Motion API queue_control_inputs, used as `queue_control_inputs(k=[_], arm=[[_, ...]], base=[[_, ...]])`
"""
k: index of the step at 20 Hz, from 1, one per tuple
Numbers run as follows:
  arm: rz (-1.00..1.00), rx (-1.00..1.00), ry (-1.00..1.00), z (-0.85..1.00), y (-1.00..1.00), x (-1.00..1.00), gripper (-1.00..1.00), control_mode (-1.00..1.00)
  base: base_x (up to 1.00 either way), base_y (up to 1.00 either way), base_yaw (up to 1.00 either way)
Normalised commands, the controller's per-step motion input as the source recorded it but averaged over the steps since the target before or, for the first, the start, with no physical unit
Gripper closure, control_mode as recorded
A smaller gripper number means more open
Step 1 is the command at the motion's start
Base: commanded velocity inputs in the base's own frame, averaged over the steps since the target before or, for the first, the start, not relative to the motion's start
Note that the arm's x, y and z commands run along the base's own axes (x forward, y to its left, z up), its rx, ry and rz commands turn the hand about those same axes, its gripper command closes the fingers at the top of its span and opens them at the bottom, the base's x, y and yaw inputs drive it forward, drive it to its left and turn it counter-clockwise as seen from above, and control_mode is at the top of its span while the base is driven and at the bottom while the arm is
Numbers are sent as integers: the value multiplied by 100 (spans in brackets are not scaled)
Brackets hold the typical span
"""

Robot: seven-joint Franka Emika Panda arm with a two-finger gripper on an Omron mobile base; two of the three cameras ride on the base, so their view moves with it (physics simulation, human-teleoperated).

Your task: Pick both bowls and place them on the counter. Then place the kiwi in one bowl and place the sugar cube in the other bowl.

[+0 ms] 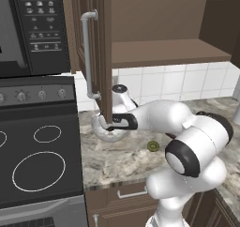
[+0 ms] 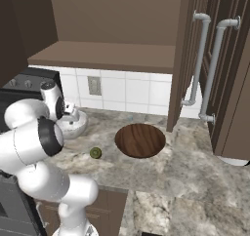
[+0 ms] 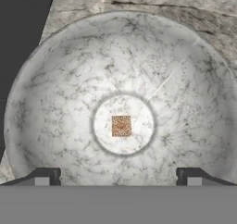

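- our gripper hung over the marbled bowl, jaws wide apart, nothing held
- sugar cube sat dead centre in that bowl, so released
- kiwi lay on the counter between marbled bowl and wooden bowl, not yet bowled

Two base cameras look down over the arm from behind, sharing the desk; the hand camera stares close into the marbled bowl.
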Motion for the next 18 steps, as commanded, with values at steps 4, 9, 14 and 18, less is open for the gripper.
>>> queue_control_inputs(k=[4, 9, 14, 18], arm=[[0, 0, -10, 7, -7, -21, -100, -100], [0, 0, -10, 14, -11, -25, -100, -100], [0, 0, -7, 24, -14, -30, -100, -100], [2, 2, -4, 24, -19, -34, -100, -100]], base=[[0, 0, 0], [0, 0, 0], [0, 0, 0], [0, 0, 0]])
